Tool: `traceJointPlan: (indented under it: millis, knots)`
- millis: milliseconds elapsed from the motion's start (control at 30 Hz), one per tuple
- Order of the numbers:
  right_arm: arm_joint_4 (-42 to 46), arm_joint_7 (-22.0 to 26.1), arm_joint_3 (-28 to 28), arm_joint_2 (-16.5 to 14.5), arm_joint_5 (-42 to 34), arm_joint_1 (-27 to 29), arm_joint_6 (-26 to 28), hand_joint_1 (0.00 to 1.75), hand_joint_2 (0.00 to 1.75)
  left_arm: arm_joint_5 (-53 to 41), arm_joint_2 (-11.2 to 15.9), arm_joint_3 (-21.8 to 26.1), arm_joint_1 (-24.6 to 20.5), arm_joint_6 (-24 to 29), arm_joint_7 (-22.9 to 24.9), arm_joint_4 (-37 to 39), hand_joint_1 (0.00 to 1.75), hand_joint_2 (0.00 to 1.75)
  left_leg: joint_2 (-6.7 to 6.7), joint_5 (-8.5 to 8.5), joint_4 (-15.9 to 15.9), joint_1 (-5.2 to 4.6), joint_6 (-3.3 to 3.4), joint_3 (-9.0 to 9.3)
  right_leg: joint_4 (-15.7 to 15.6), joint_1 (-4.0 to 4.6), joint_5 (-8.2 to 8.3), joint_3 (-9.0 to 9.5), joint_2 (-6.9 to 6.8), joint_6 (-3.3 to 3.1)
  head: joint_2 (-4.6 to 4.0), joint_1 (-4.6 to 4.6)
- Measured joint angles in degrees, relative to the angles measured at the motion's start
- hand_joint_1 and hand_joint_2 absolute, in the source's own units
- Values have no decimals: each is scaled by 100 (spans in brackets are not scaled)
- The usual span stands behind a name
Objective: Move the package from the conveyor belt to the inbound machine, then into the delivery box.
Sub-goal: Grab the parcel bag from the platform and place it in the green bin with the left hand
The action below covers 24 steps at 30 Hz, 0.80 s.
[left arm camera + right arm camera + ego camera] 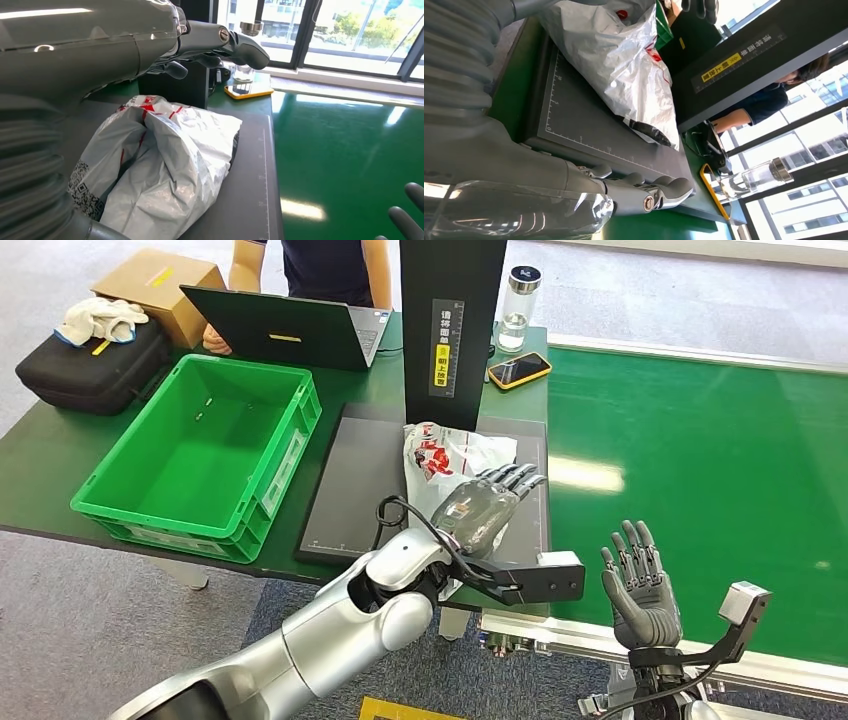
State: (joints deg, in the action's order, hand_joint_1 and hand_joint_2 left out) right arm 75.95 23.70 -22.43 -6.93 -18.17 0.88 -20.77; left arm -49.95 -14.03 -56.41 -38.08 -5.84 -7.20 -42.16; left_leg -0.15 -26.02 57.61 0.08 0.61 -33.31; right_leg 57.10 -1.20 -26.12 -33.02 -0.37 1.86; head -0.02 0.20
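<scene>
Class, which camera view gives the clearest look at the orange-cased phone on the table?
The head view: the phone lies whole and unobstructed beside the black upright stand. The left wrist view shows it small and far off, beyond the package. The right wrist view catches just its orange edge.

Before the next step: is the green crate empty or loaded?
Empty. The head view shows the green crate's bare floor; the package lies on the dark scanner pad.

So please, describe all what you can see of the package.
The package is a crumpled silver-grey plastic mailer bag with red printing and a QR-type code. It lies on the dark grey ruled platform at the foot of the black post. The left hand is over its near end; a grip cannot be told.
</scene>
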Motion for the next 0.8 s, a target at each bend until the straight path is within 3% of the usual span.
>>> traceJointPlan:
  millis: [333, 800]
  knots:
    - [-2, 12, 29, 47, -4, -5, -35, 0, 175, -66, 119, -39, -289, -60, 139, 109, 0, 175, 0, 0, -1, 0, 0, 0, 1, 0, 0, 1, 0, 0, 0, -1]
    - [-2, 13, 103, 75, -17, -19, -75, 0, 175, -315, 288, -49, -347, 177, 50, 970, 0, 175, 0, 0, -1, 0, 0, 0, 2, 0, 0, 1, 0, 0, 0, 0]
